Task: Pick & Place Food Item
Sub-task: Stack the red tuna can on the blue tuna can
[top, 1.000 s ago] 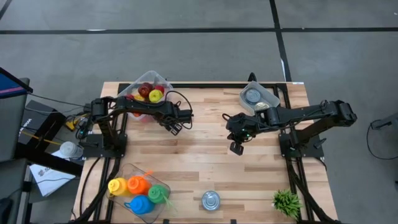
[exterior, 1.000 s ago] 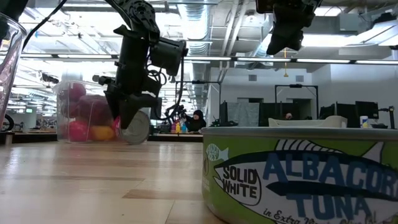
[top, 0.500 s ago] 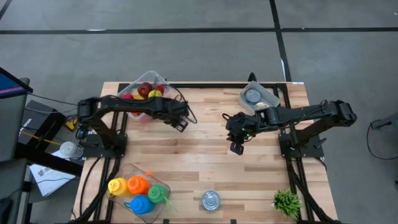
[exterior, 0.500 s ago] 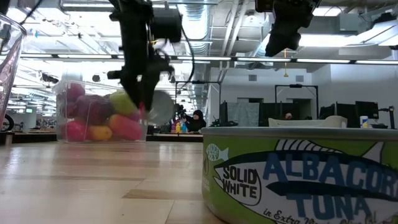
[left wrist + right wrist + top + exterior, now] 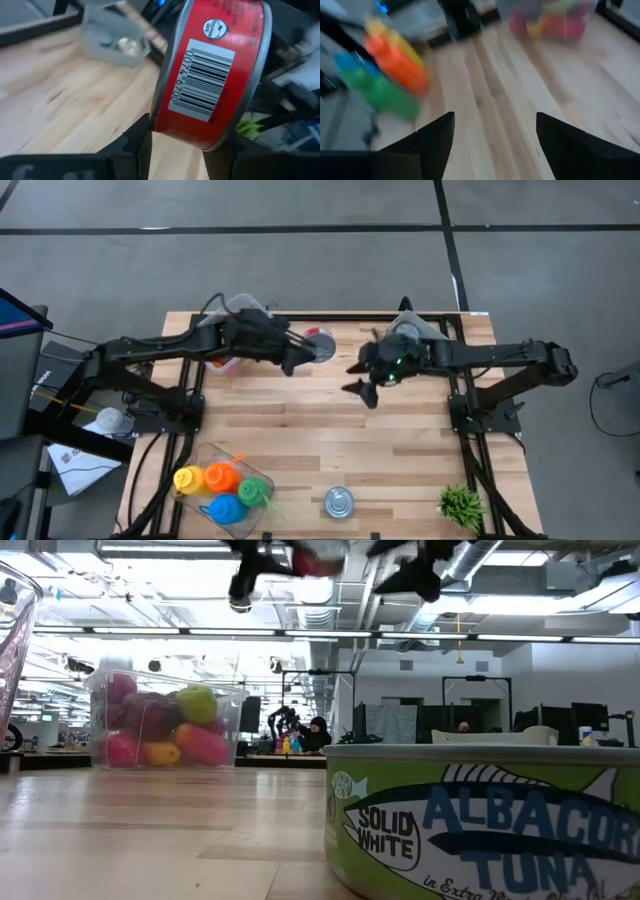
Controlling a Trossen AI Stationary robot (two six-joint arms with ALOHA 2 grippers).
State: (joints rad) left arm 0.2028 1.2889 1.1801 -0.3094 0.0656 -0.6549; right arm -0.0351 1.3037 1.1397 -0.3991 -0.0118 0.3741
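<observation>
A red tin can [image 5: 210,70] with a barcode label hangs high above the table's far middle [image 5: 320,343], with my left gripper [image 5: 303,358] shut on it. In the low view the can [image 5: 315,558] shows at the upper edge. My right gripper [image 5: 495,132] stands open with nothing between its fingers, just right of the can and also high above the table [image 5: 362,392]. A clear tub of coloured fruit [image 5: 165,725] rests on its base at the far left, partly under my left arm [image 5: 235,310]. My left gripper pinches the red can between its two fingers [image 5: 140,135], one on each rimmed flat end, near the lower rim [image 5: 161,122]. The fingers come level from the table's left. The can is lifted clear of the table, tilted, its label side toward the wrist.
A green tuna can [image 5: 340,501] stands near the front edge, large in the low view [image 5: 480,820]. A clear tray of coloured bottles [image 5: 225,485] is front left, a small plant [image 5: 460,503] front right, and a clear tub holding a tin [image 5: 415,335] far right.
My left gripper has risen and gone toward the table's right and far edge, lifting the red can clear of the wood beside the fruit tub. My right gripper has opened, turned and moved a little toward the far edge.
</observation>
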